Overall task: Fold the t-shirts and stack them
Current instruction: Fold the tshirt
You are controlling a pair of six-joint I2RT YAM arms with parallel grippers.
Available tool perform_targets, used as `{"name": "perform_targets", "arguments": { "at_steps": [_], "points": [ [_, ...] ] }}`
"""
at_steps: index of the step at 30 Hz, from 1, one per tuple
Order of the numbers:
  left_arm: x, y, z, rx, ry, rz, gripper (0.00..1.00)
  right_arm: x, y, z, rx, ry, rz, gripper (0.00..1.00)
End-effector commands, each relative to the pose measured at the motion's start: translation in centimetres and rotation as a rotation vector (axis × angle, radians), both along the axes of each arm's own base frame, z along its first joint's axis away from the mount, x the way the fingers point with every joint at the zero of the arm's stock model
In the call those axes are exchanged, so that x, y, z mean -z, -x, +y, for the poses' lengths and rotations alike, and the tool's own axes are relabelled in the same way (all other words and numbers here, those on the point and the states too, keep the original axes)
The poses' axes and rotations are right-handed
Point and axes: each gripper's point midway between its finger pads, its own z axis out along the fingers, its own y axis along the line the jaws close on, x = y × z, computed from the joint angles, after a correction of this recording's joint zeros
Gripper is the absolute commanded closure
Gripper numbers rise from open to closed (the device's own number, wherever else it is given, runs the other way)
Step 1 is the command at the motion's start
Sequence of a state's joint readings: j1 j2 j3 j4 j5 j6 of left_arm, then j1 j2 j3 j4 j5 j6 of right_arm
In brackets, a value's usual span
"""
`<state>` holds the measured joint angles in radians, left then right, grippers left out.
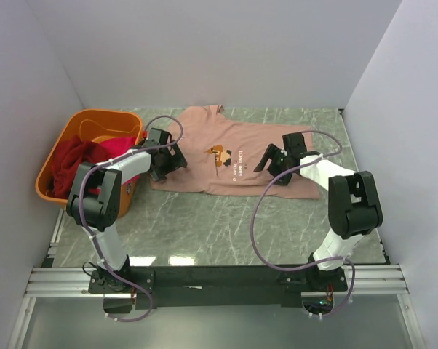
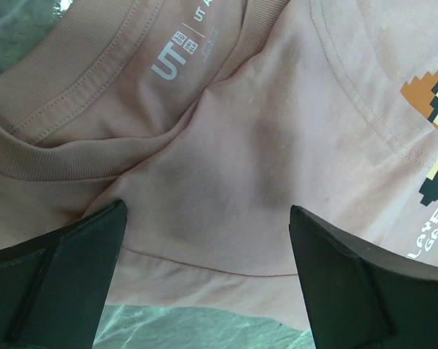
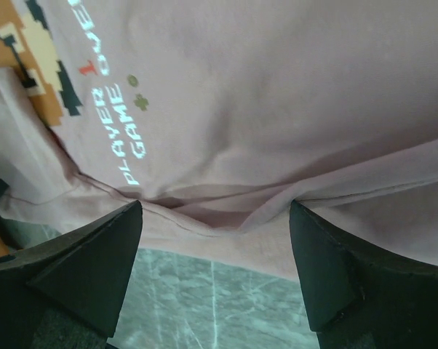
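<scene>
Left claw (image 2: 208, 211) spread wide, above pink t-shirt (image 2: 277, 131)

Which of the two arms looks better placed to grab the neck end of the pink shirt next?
Left, probably. The left gripper hangs open over the pink t-shirt right by its collar, which fills its wrist view. The right gripper, also open, sits toward the other end, beyond the print.
</scene>
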<state>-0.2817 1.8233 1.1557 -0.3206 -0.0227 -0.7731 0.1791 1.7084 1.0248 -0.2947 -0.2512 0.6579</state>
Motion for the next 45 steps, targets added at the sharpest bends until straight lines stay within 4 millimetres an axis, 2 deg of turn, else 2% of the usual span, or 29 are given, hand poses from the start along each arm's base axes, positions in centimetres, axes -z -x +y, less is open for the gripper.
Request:
{"name": "perform_targets", "arguments": {
  "at_steps": [1,4,5,8,10,12,13,14,15,18,19,20,22,23,24,25,26,28,29,30,31,34,37,38,39,40,41,45],
  "points": [
    [-1.4,-0.9,-0.2,0.0,0.009,-0.054,0.01,-0.9,-2.6,0.9,0.016,-0.034,-0.074,0.12],
    [-1.3,-1.0,-0.3,0.001,0.016,-0.052,0.01,-1.6,-4.6,0.9,0.03,-0.028,-0.109,0.13],
    [-1.4,-1.0,-0.2,-0.004,0.013,-0.056,0.0,-2.5,-5.6,1.1,0.031,-0.031,-0.136,0.13],
    [-1.8,-0.9,0.3,-0.021,-0.009,-0.059,0.01,-3.7,-6.7,0.4,0.043,0.009,-0.16,0.13],
    [-2.3,-0.9,0.4,-0.021,-0.008,-0.074,0.01,-5.1,-6.6,0.3,0.039,0.018,-0.197,0.13],
    [-2.6,-0.9,0.2,-0.017,0.004,-0.084,0.01,-5.1,-5.7,-0.4,0.047,0.048,-0.192,0.13],
    [-2.6,-0.8,0.1,-0.015,0.008,-0.084,0.0,-5.8,-5.2,-0.6,0.048,0.055,-0.207,0.13],
    [-2.8,-0.8,0.0,-0.013,0.014,-0.089,0.01,-5.1,-4.0,-0.9,0.042,0.066,-0.182,0.13],
    [-2.9,-0.8,-0.1,-0.007,0.024,-0.091,0.01,-5.8,-3.5,-1.0,0.042,0.061,-0.197,0.13],
    [-3.5,-1.0,-0.6,0.005,0.047,-0.111,0.01,-4.2,-0.8,-1.1,0.021,0.062,-0.143,0.13],
    [-3.7,-1.1,-0.7,0.006,0.048,-0.116,0.01,-4.2,-0.3,-1.7,0.029,0.077,-0.145,0.13],
    [-4.0,-1.2,-0.9,0.015,0.061,-0.122,0.0,-3.3,0.7,-2.4,0.038,0.099,-0.116,0.13],
    [-4.2,-1.3,-1.3,0.023,0.073,-0.131,0.01,-3.0,1.1,-4.0,0.065,0.104,-0.101,0.11],
    [-4.3,-1.5,-1.4,0.024,0.078,-0.137,0.01,-2.7,1.0,-5.9,0.109,0.071,-0.092,0.11],
    [-4.5,-1.6,-1.6,0.03,0.087,-0.147,0.01,-2.6,1.1,-6.2,0.11,0.026,-0.085,0.12],
    [-4.5,-1.7,-1.9,0.043,0.097,-0.148,0.01,-2.4,0.9,-6.9,0.114,0.035,-0.094,0.12],
    [-4.1,-1.8,-2.1,0.049,0.099,-0.139,0.01,-2.3,0.6,-9.0,0.163,0.062,-0.093,0.12],
    [-3.7,-1.7,-2.5,0.061,0.108,-0.124,0.01,-1.4,0.6,-10.5,0.174,0.129,-0.068,0.11],
    [-3.0,-1.7,-2.6,0.061,0.11,-0.107,0.01,-1.5,0.0,-11.0,0.18,0.13,-0.072,0.11],
    [-2.7,-1.7,-2.6,0.063,0.11,-0.1,0.01,-0.6,-0.1,-11.1,0.182,0.134,-0.046,0.11],
    [-2.4,-1.7,-2.6,0.061,0.114,-0.092,0.01,-0.8,-0.7,-11.2,0.171,0.134,-0.053,0.11],
    [-1.5,-1.4,-2.5,0.051,0.103,-0.064,0.01,0.5,-0.4,-11.6,0.195,0.134,0.0,0.11],
    [-0.6,-0.8,-1.7,0.025,0.069,-0.036,0.01,1.8,1.4,-13.2,0.263,0.154,0.071,0.11],
    [-0.4,-0.4,-1.5,0.026,0.06,-0.023,0.0,2.7,2.7,-13.2,0.264,0.136,0.108,0.11],
    [-0.4,-0.2,-1.4,0.027,0.056,-0.022,0.01,2.7,3.0,-13.0,0.249,0.103,0.103,0.11],
    [-0.3,0.1,-1.3,0.025,0.055,-0.019,0.01,2.9,3.4,-13.8,0.261,0.077,0.102,0.11],
    [-0.1,0.6,-1.1,0.018,0.056,-0.011,0.01,3.7,4.5,-13.8,0.269,0.06,0.125,0.12],
    [0.7,1.9,-0.4,-0.004,0.036,0.019,0.01,4.4,6.1,-14.7,0.297,0.034,0.145,0.11]
  ]
}}
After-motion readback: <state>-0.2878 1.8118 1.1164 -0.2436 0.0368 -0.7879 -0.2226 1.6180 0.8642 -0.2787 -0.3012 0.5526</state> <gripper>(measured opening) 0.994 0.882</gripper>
